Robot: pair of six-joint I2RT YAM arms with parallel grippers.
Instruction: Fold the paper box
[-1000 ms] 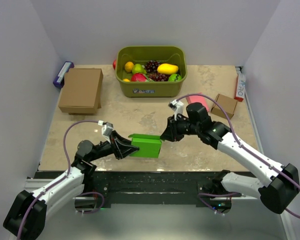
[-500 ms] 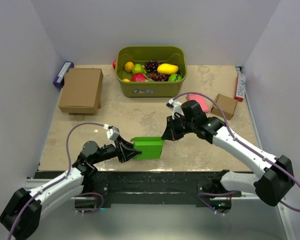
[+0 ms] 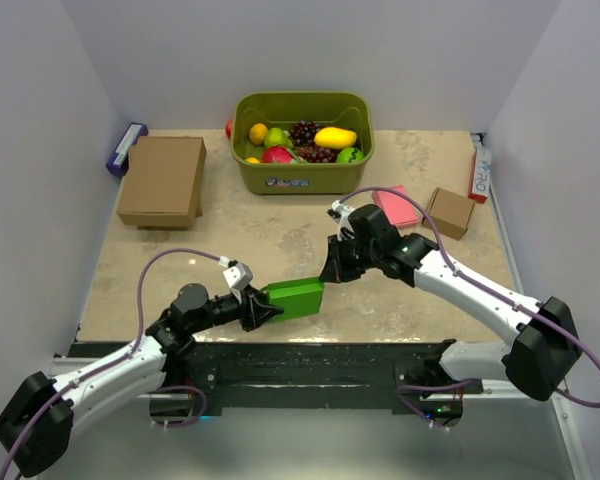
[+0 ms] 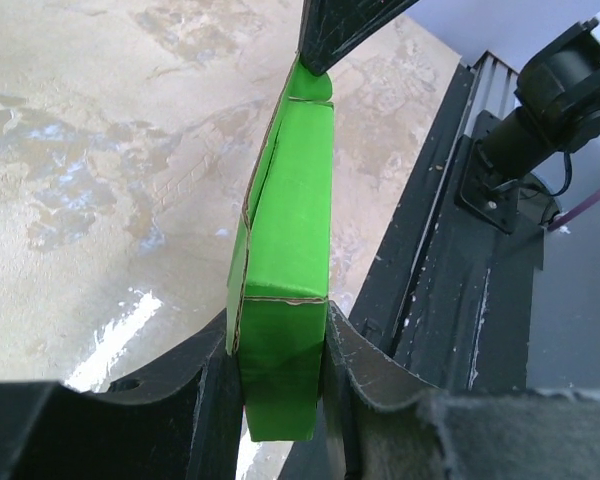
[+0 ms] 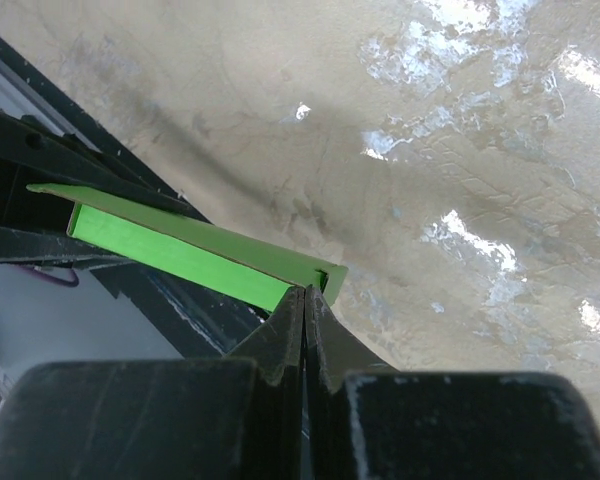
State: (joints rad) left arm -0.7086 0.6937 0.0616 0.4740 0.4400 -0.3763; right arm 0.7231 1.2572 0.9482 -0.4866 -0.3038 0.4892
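Note:
The paper box (image 3: 295, 298) is a bright green, long narrow block held just above the table near its front edge. My left gripper (image 3: 265, 308) is shut on its left end; in the left wrist view the box (image 4: 285, 230) sits squeezed between both fingers of that gripper (image 4: 280, 345). My right gripper (image 3: 327, 275) is at the box's right end. In the right wrist view its jaws (image 5: 305, 292) are pressed together, pinching the thin end edge of the box (image 5: 180, 250). The box spans between the two grippers, slightly tilted.
An olive bin (image 3: 302, 180) of fruit stands at the back centre. A brown cardboard box (image 3: 162, 180) is at back left, a pink flat box (image 3: 397, 205) and a small brown box (image 3: 448, 210) at right. The black front rail (image 3: 300, 355) lies just below the green box.
Both grippers have lowered the green box toward the table. Both arms turned a little, uncovering the pink box.

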